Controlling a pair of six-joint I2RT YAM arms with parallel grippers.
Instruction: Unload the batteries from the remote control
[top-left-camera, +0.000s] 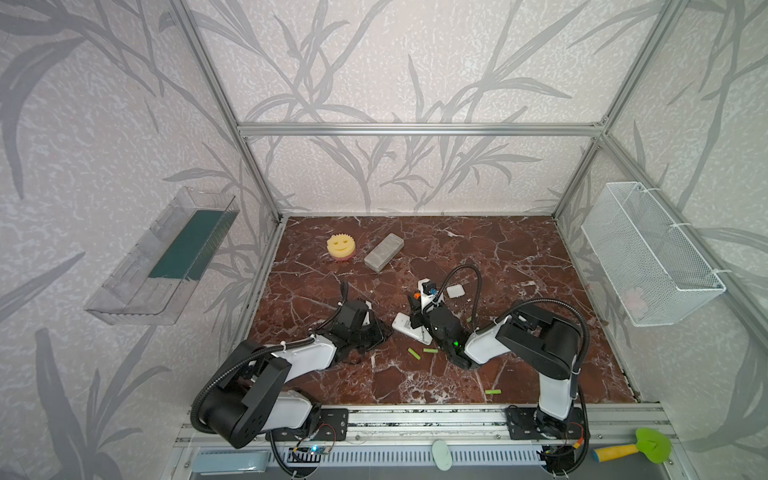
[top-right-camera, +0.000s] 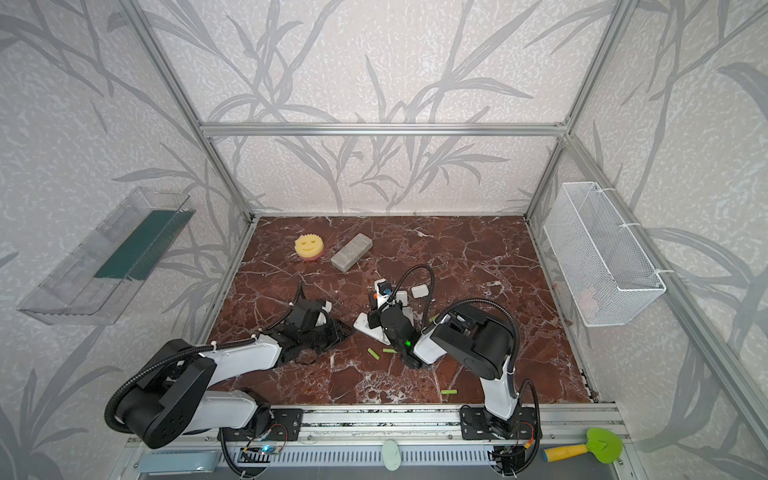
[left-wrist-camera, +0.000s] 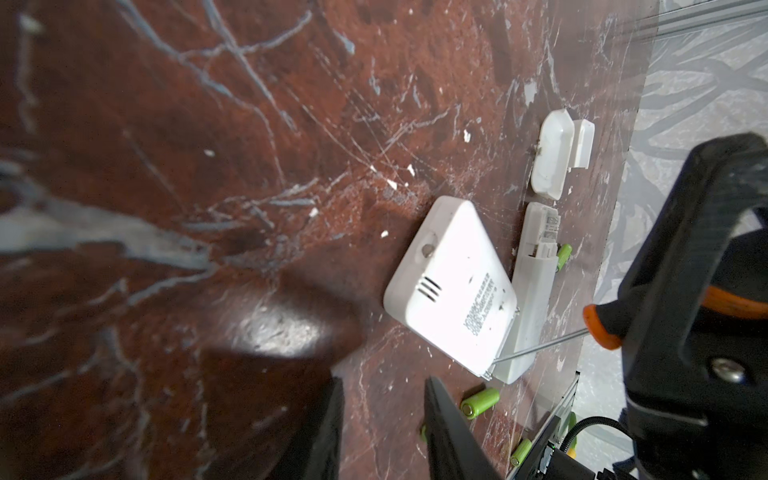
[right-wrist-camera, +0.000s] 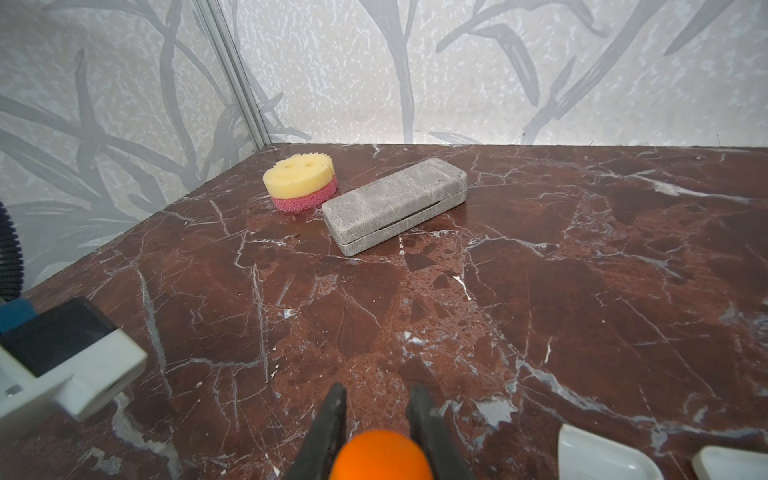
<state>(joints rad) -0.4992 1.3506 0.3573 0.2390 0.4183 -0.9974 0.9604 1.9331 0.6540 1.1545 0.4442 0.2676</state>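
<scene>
Batteries (top-left-camera: 430, 351) out on bench (top-left-camera: 519, 257), four green cyls, seen in both top views. Two lie close tog. just in front of wide remote (top-left-camera: 404, 325). Third battery (top-left-camera: 493, 392) sits alone nr front edge. Fourth battery (top-left-camera: 468, 319) is a small glimpse beside R arm. L wrist view: wide remote face down, slim remote (left-wrist-camera: 532, 299) alongside and touching it. Slim one's bay is uncovered at one end, contacts showing. Two white covers (left-wrist-camera: 557, 153) lie loose just beyond the remotes, not touching each other. L pincer (left-wrist-camera: 382, 415) low over bench, fingers apart w/ a clear gap, bare bench between them, nothing held. It sits near wide remote's corner, not touching it. R pincer (right-wrist-camera: 377, 390) clamped on tool (right-wrist-camera: 382, 455) w/ orange handle. In L wrist view the tool's thin metal rod reaches down to the end where the two remotes meet. Cannot tell which remote the tip touches. At back-left of bench: smiley sponge (top-left-camera: 340, 246) and grey case (top-left-camera: 384, 252), side by side, well apart from remotes. Green/yellow spatula (top-left-camera: 648, 446) is off bench, on front rail at R.
</scene>
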